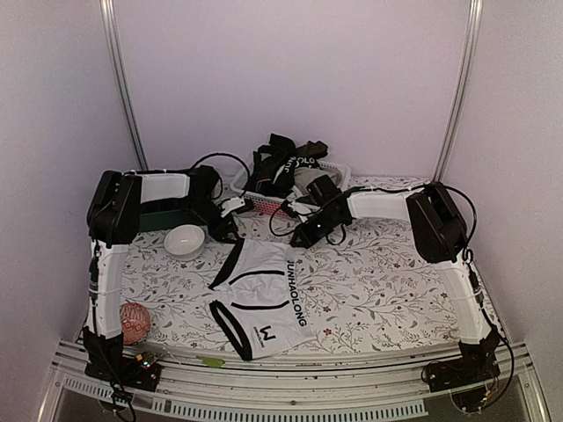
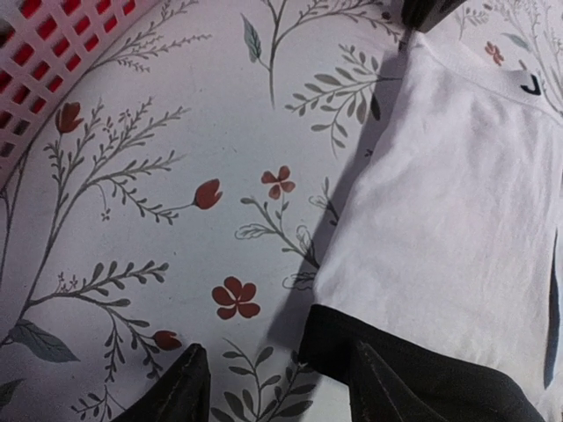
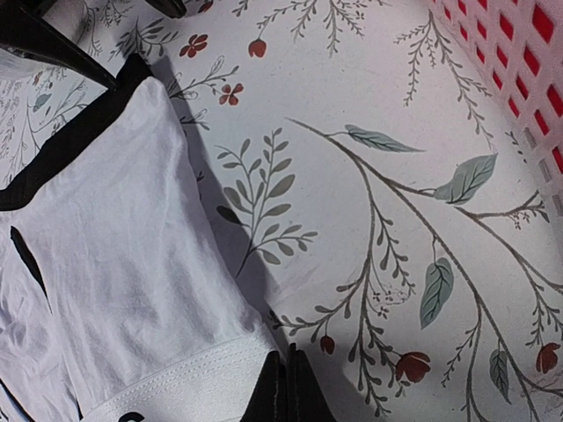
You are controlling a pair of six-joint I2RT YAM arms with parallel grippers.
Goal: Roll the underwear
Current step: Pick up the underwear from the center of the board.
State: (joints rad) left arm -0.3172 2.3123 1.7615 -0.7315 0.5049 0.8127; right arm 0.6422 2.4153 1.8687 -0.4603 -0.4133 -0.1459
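both arms are bent inward and lowered. the left tool is held half open over a black-edged corner of the white underwear, spread flat on the worktop; the right tool is closed tight beside its other far corner.

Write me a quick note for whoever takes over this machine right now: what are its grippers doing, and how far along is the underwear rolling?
Left gripper: open, one finger on each side of the black-hemmed far corner of the white underwear.
Right gripper: shut at the garment's other far corner; whether it pinches cloth is unclear.
The white underwear lies flat on the table. Dark underwear is piled in the lattice basket behind.
Done: nothing rolled yet.
Left: roll this piece, then the rest.
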